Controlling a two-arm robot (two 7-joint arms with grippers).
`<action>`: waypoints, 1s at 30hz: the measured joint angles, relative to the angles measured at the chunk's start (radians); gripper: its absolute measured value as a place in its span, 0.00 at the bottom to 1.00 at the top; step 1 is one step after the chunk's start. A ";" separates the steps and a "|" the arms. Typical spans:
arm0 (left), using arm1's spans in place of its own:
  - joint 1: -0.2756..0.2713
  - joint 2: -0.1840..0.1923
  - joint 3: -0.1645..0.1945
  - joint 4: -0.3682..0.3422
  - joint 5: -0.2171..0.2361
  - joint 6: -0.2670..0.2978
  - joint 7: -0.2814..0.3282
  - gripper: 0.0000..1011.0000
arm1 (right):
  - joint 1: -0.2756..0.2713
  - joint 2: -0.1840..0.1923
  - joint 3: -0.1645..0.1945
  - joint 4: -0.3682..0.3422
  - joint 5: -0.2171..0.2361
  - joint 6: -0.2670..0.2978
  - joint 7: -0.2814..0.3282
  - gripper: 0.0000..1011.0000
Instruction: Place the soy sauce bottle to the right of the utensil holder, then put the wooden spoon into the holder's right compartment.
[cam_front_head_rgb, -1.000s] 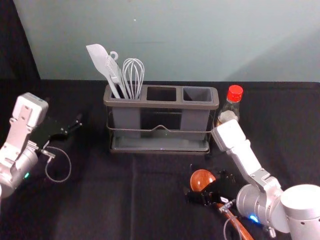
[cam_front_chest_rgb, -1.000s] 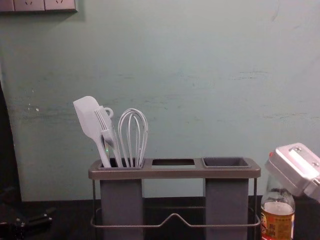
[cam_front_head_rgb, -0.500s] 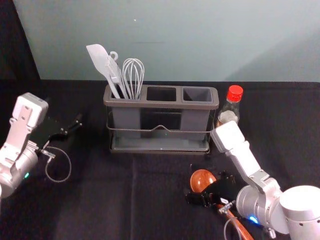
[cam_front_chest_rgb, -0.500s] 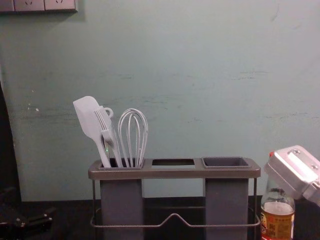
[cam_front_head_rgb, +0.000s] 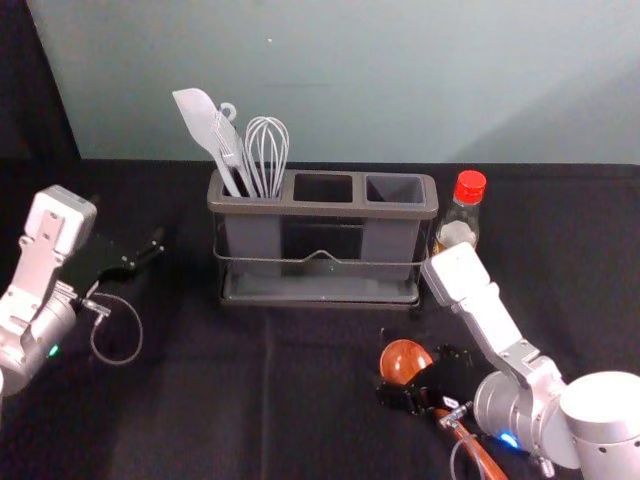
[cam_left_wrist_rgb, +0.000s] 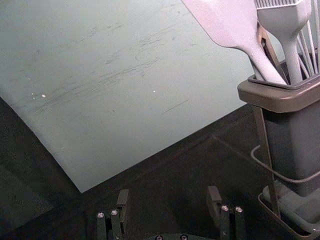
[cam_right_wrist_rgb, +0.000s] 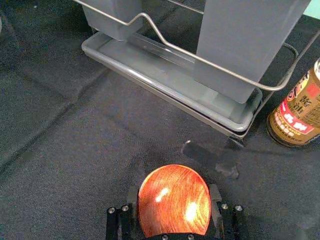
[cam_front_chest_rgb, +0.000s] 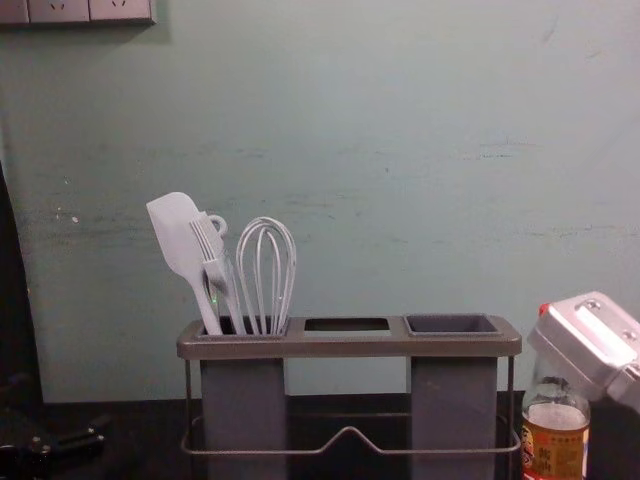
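- Your soy sauce bottle (cam_front_head_rgb: 458, 222) stands upright just to the right of the utensil holder (cam_front_head_rgb: 320, 210), so that half looks done; judge the spoon pickup as the step in hand
- The wooden spoon (cam_front_head_rgb: 405, 361) lies in front of the holder, bowl towards it, handle (cam_front_head_rgb: 476, 450) running back beneath your right arm
- Your right claw (cam_right_wrist_rgb: 174, 194) is at the spoon, closing, its fingers apart on either side of the bowl; you can't tell whether they touch it
- Your left claw (cam_left_wrist_rgb: 168, 197) is parked off the holder's left side, spread and holding nothing
- Expect the spoon to be light and stiff, its smooth rounded bowl apt to slip or roll; pinch squarely at the neck, where bowl meets handle, if you can
- Once it's firm, lift, swing the handle end down and lower it into the right compartment (cam_front_head_rgb: 394, 188), keeping your wrist off the nearby bottle, which could tip
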 joint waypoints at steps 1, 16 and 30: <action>0.000 0.000 0.000 0.000 0.000 0.000 0.000 0.99 | -0.004 0.000 0.003 -0.006 -0.003 0.001 0.001 0.83; 0.000 0.000 0.000 0.000 0.000 0.000 0.000 0.99 | -0.139 0.018 0.098 -0.179 0.017 -0.154 -0.002 0.83; 0.000 0.000 0.000 0.000 0.000 0.000 0.000 0.99 | -0.289 0.013 0.203 -0.245 0.148 -0.638 -0.048 0.83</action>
